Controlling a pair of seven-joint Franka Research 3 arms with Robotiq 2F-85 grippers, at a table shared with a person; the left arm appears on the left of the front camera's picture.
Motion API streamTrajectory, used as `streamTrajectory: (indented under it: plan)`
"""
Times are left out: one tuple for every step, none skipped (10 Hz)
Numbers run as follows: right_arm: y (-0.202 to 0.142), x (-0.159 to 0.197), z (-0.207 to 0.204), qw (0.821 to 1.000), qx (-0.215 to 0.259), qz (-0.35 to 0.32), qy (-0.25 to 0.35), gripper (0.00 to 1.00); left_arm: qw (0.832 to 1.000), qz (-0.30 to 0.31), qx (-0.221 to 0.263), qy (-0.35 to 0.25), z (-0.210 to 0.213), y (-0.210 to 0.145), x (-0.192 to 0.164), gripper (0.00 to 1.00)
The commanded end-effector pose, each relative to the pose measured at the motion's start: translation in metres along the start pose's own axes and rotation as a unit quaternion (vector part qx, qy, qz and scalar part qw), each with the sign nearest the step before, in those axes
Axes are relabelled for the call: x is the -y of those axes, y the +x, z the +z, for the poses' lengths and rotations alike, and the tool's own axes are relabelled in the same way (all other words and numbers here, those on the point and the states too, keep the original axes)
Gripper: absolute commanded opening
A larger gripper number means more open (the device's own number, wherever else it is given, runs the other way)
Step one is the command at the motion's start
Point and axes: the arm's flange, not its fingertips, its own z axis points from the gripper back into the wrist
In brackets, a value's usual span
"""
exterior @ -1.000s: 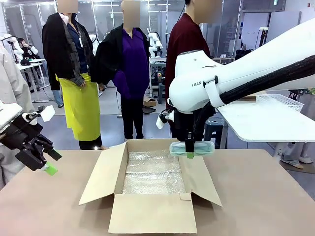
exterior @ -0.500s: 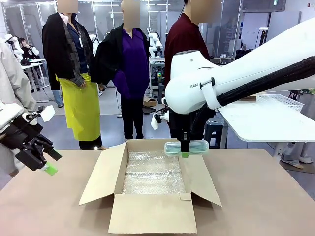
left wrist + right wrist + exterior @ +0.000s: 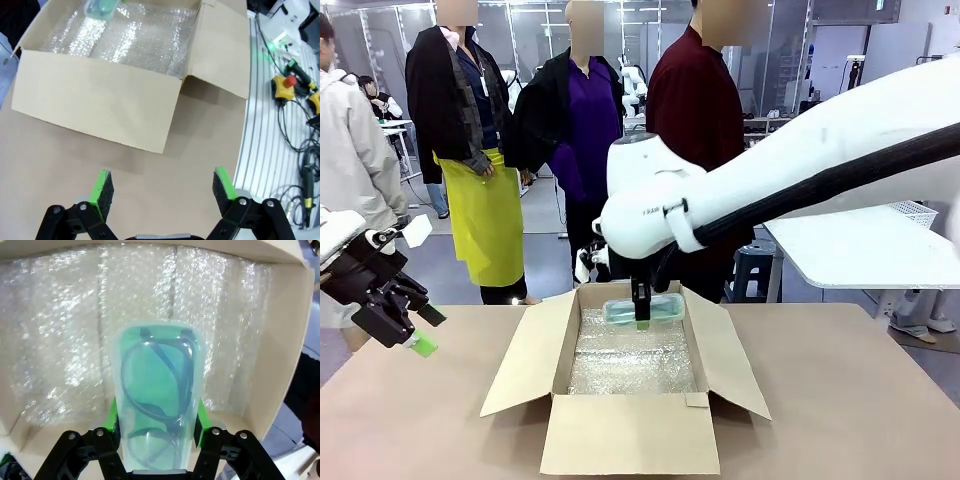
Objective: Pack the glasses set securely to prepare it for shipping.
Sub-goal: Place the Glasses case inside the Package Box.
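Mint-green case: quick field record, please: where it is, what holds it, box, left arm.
case: mint-green case, glasses inside
held by: right jaws, shut on its sides
position: over the far end of the box, not set down
box state: open, lined with bubble wrap
left jaws: open, empty, beside the box

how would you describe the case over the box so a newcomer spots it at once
Find the open cardboard box lined with bubble wrap. Above its far end, the right gripper pinches a flat mint-green case. Its clear lid shows dark glasses; all around is brown card.
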Motion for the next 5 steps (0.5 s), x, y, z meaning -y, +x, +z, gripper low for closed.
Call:
streamTrajectory:
  plan:
    - [0.015,0.034,-0.017,0.999,0.006,0.032,-0.004,0.65,1.0,-0.009,0.014,-0.006,0.001,-0.002,-0.001,1.0]
    - [0.016,0.044,-0.028,0.999,0.01,0.03,-0.009,0.65,1.0,-0.009,0.014,-0.006,0.001,-0.002,-0.001,1.0]
    - [0.016,0.051,-0.038,0.999,0.018,0.033,-0.006,0.65,1.0,-0.009,0.014,-0.006,0.001,-0.002,-0.001,1.0]
    - [0.017,0.056,-0.049,0.999,0.017,0.034,-0.006,0.65,1.0,-0.009,0.014,-0.006,0.001,-0.002,-0.001,1.0]
    - [0.017,0.06,-0.06,0.999,0.013,0.029,-0.004,0.65,1.0,-0.009,0.014,-0.006,0.001,-0.002,-0.001,1.0]
